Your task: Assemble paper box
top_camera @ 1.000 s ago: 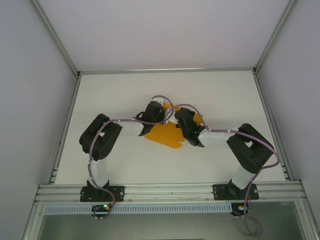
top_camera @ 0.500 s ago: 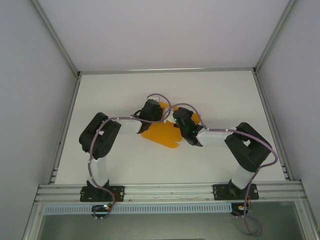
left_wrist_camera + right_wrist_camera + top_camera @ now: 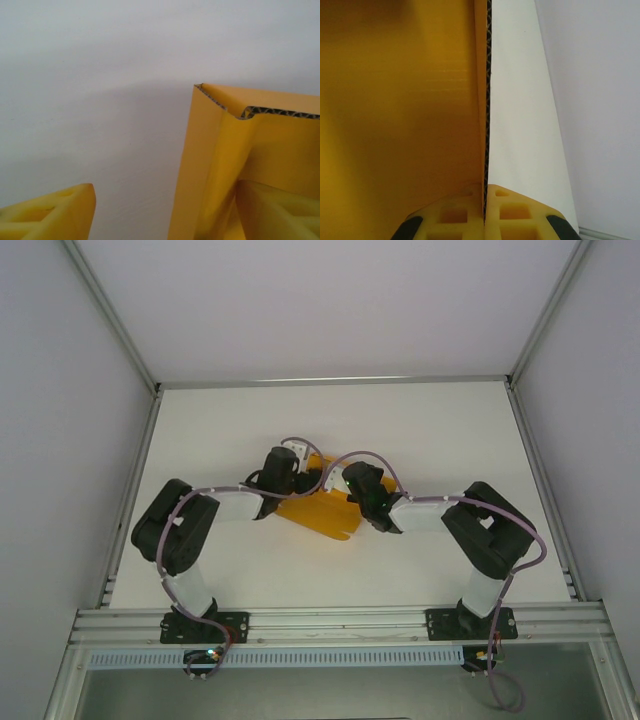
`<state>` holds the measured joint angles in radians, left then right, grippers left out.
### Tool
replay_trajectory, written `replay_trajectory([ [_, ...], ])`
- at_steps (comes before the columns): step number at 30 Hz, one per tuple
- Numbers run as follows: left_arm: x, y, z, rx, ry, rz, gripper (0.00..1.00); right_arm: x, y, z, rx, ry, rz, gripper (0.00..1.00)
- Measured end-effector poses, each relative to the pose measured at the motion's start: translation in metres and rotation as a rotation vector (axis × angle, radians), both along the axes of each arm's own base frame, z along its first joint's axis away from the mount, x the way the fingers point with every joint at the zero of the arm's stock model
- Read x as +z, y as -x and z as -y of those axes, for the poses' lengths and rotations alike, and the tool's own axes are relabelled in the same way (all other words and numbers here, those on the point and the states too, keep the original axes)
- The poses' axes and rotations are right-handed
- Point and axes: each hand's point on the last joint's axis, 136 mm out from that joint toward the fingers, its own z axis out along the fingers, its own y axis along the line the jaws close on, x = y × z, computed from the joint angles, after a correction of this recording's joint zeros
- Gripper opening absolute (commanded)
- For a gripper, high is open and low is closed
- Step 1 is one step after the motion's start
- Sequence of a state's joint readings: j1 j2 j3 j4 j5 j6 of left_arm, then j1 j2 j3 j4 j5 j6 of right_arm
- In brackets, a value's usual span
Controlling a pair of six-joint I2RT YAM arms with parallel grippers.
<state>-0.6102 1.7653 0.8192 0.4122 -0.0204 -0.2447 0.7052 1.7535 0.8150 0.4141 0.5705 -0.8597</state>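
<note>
The left gripper (image 3: 287,470) has just let go, its fingers now spread around a raised wall of the paper box (image 3: 316,516); the right gripper (image 3: 484,212) stays pinched on its edge; the box lies mid-table (image 3: 450,430), likely half-folded.

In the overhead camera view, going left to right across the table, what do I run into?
Left arm's elbow → paper box → right arm's elbow
</note>
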Motion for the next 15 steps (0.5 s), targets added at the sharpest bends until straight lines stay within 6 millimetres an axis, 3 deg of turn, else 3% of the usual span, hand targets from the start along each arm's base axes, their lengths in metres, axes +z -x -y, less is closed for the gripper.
replay_trajectory([
  [2,0.001,-0.001,0.000,-0.008,-0.004,-0.005,0.44,0.000,0.000,-0.001,0.003,-0.001,-0.001,0.00],
  [6,0.003,-0.001,0.007,-0.053,-0.014,-0.018,0.28,0.000,0.000,-0.001,0.004,-0.001,0.001,0.00],
  [11,-0.001,-0.003,0.015,-0.108,-0.007,-0.035,0.00,0.003,0.001,0.000,0.006,0.003,0.004,0.00],
  [14,-0.001,-0.004,0.021,-0.143,-0.003,-0.038,0.00,0.006,0.002,0.006,0.004,0.021,0.003,0.01],
  [15,0.000,-0.004,0.022,-0.152,-0.001,-0.038,0.00,0.006,0.003,0.007,0.004,0.024,0.001,0.08],
])
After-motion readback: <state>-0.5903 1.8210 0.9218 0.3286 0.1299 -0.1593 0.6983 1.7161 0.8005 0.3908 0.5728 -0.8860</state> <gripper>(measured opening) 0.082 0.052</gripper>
